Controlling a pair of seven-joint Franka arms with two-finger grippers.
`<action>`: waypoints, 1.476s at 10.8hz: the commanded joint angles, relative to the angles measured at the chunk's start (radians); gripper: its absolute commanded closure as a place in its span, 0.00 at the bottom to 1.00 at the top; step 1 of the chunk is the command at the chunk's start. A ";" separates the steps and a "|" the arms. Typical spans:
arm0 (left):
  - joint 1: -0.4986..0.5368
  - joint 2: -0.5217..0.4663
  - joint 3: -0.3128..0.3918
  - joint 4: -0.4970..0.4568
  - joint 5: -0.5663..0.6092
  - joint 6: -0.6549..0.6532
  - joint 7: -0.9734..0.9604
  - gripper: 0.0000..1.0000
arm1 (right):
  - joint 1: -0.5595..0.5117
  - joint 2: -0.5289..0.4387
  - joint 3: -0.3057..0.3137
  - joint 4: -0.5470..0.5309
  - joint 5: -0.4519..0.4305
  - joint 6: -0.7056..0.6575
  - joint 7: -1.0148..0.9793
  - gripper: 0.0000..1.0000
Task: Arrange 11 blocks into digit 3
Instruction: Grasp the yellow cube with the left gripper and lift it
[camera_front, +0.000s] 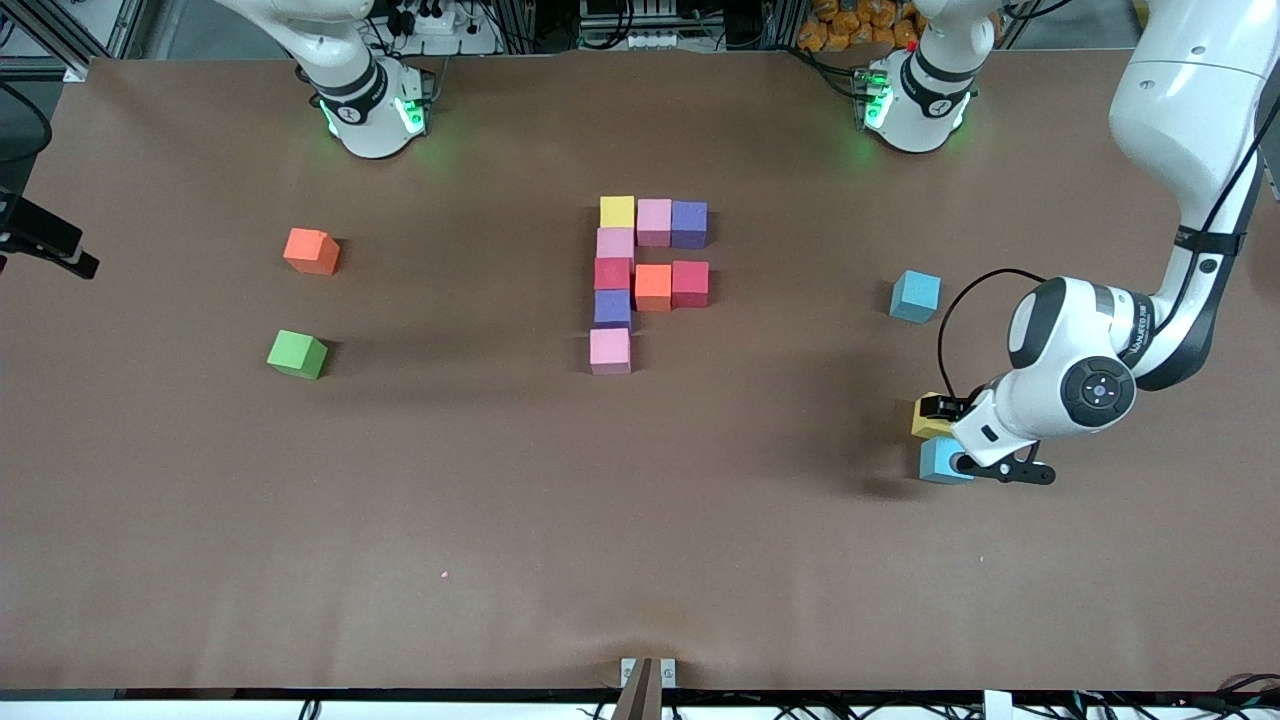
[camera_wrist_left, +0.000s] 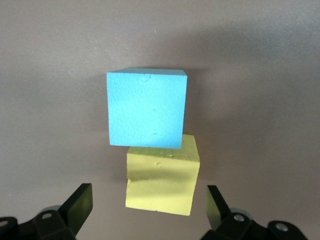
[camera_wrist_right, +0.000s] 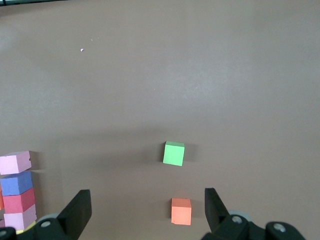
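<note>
Lower right of the front view: left gripper (camera_front: 940, 432) hangs wide open over the yellow block (camera_wrist_left: 161, 182), holding nothing, probably not touching. A light blue block (camera_wrist_left: 146, 108) touches it. Right gripper (camera_wrist_right: 145, 212) waits, spread, empty.

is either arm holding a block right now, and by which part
Nothing is held. The left gripper hangs with open jaws over the yellow block, which touches a light blue block. The right gripper waits open, up over the table.
</note>
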 joint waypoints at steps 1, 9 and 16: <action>0.006 0.006 -0.005 -0.026 0.023 0.033 0.013 0.00 | 0.018 0.006 -0.025 0.032 0.002 -0.025 -0.011 0.00; 0.019 0.049 -0.005 -0.031 0.058 0.053 0.027 0.00 | 0.169 0.014 -0.134 0.026 0.004 -0.037 -0.002 0.00; 0.000 0.035 -0.021 -0.020 0.055 0.044 0.030 0.69 | 0.170 0.026 -0.135 0.026 -0.009 -0.017 -0.002 0.00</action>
